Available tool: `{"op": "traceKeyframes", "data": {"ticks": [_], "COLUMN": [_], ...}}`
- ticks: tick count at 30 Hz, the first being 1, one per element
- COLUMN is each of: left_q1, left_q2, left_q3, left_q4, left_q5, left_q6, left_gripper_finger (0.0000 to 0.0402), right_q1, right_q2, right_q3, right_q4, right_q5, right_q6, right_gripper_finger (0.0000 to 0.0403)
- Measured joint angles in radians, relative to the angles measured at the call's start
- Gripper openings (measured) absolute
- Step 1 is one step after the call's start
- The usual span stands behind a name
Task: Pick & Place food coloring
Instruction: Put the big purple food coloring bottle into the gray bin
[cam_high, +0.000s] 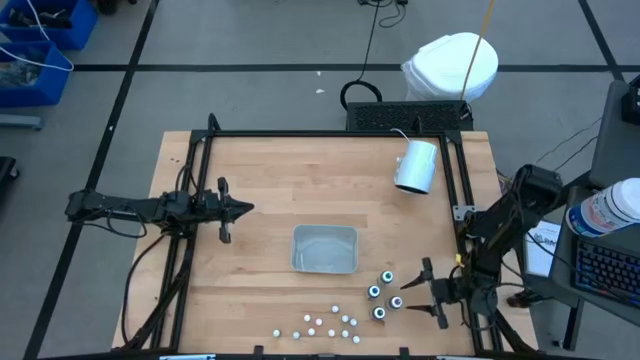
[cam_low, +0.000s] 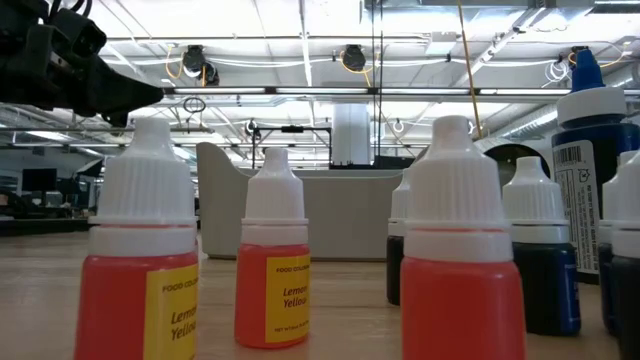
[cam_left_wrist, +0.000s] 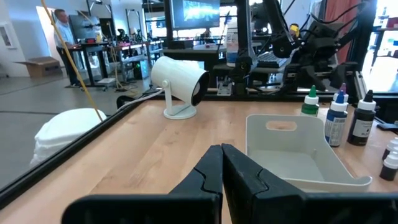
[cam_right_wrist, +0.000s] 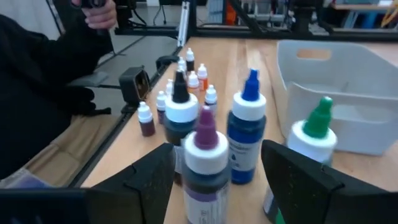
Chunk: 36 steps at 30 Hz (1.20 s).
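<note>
- While the four large food coloring bottles (cam_high: 383, 291) stand upright in a tight cluster near the 5 o'clock part of the table (cam_high: 270, 185), none of them is held; the right gripper (cam_high: 428, 292) sits just at their 3 o'clock side with its fingers spread wide and nothing between them.
- Seen from the right wrist, the purple-topped bottle (cam_right_wrist: 204, 165) stands nearest, between the open fingers; the blue-topped bottle (cam_right_wrist: 246, 127), the black-topped bottle (cam_right_wrist: 180, 112) and the green-topped bottle (cam_right_wrist: 314, 138) stand close behind and beside it.
- Judged handling: each bottle is light, stiff plastic with a smooth, likely slippery label; tall and narrow, so a nudge could tip it into its neighbours.
- Judged grip point: take the round body below the white collar, not the tapered tip, which would slide out of flat fingers.
- Clearance is tight; closing on one bottle risks brushing the next.
- A grey bin (cam_high: 324, 248) lies near the table's centre, at roughly 10 o'clock from the cluster.
- Smaller dropper bottles (cam_high: 322, 326) are scattered at the 6 o'clock edge; in the low view some show red fluid.
- The left gripper (cam_high: 238, 208) waits at 9 o'clock, fingers pressed together, holding nothing.
</note>
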Motion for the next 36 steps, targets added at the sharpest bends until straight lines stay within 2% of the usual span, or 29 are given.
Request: {"op": "traceKeyframes", "data": {"ticks": [8, 15, 36], "left_q1": [0.0, 0.0, 0.0], "left_q2": [0.0, 0.0, 0.0], "left_q3": [0.0, 0.0, 0.0], "left_q4": [0.0, 0.001, 0.002], "left_q5": [0.0, 0.0, 0.0], "left_q6": [0.051, 0.051, 0.05], "left_gripper_finger": [0.001, 0.001, 0.001], "right_q1": [-0.032, -0.054, -0.078], "right_q2": [0.068, 0.069, 0.069], "right_q3": [0.032, 0.058, 0.058], "right_q4": [0.039, 0.032, -0.036], "right_q5": [0.0, -0.026, -0.079], "right_q6": [-0.026, -0.065, 0.022], "right_gripper_finger": [0.0227, 0.0226, 0.0226]}}
